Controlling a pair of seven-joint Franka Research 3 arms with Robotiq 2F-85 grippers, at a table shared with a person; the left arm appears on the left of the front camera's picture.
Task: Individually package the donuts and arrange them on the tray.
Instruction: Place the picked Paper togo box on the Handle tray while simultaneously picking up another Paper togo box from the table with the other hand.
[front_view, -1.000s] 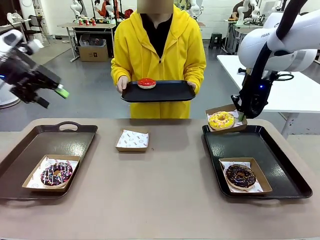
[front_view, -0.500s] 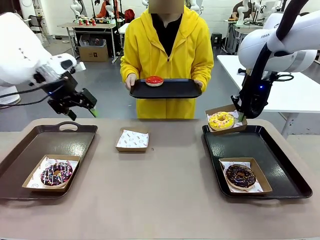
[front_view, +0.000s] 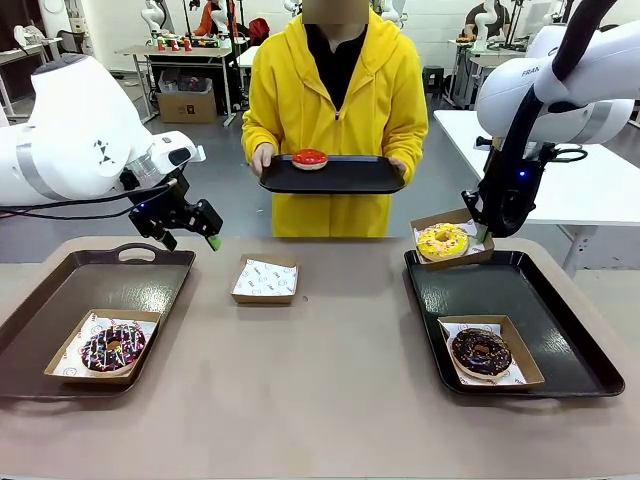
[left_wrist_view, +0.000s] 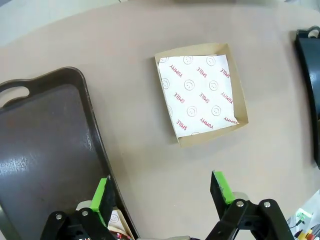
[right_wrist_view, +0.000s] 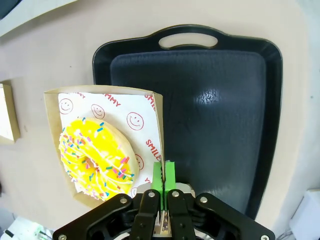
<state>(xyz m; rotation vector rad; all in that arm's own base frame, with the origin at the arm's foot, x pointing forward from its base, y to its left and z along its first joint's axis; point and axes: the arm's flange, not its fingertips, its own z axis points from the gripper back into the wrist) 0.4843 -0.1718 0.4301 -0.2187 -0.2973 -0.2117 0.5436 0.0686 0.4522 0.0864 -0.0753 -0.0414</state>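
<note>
The person holds a small black tray with the red-iced donut on it. My right gripper is shut on the edge of a cardboard box holding the yellow donut, at the far left corner of the right tray. The dark chocolate donut sits boxed on that tray. A sprinkled chocolate donut sits boxed on the left tray. My left gripper hangs open above the table, between the left tray and an empty box.
The empty paper-lined box lies on the table's far middle, in front of the person. Bare tabletop runs between the two trays. A white side table stands behind my right arm.
My left arm has swung in from the far left towards the middle, its gripper now over the left tray's far right corner. The person shifted slightly right. My right arm has held still.
</note>
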